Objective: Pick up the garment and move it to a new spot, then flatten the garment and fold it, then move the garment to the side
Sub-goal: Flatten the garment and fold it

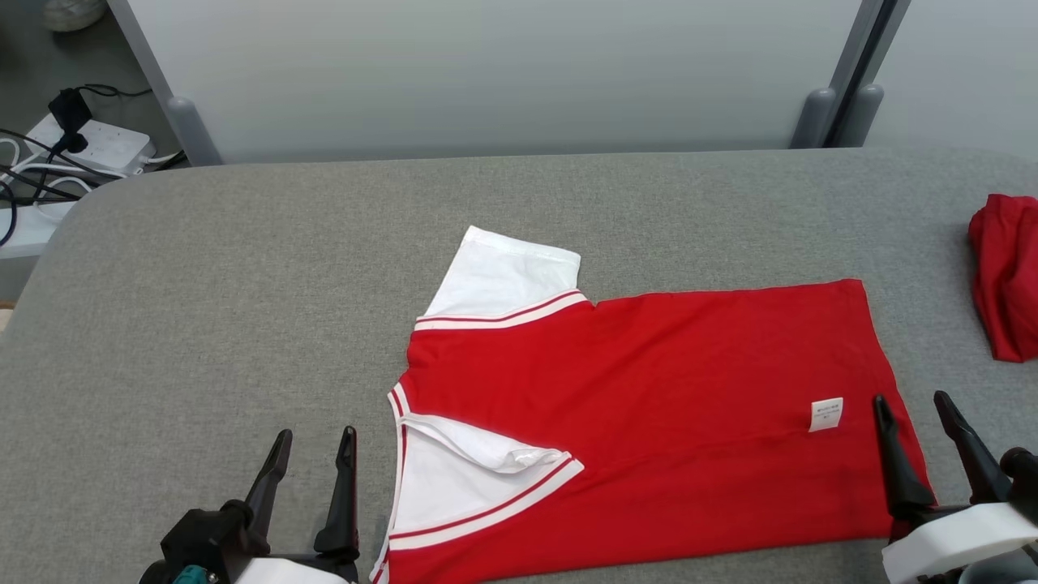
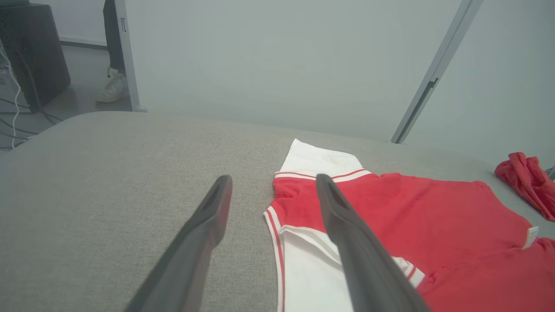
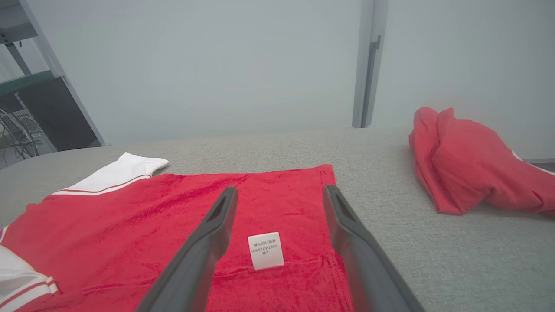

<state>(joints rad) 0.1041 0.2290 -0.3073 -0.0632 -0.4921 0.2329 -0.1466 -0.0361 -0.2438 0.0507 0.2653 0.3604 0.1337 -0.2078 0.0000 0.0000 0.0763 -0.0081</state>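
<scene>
Garment (image 1: 649, 422): the near side and lower sleeve are cut off by the head view's bottom edge at 6 o'clock. Red cloth pile (image 1: 1005, 276) at 3 o'clock: cut off by the right edge, form indeterminate. Label (image 1: 826, 414): print too small to read. Right gripper (image 1: 909, 397) at 4 o'clock hides part of the garment's corner. Pale object (image 1: 73, 12) at 11 o'clock: cut off, unidentifiable.

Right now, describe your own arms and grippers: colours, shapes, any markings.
The left gripper has two long, matte black fingers that taper to points. They sit on a black base with a small teal part and white casing behind it. The right gripper has the same black tapered fingers, mounted on a rounded white forearm shell.
</scene>
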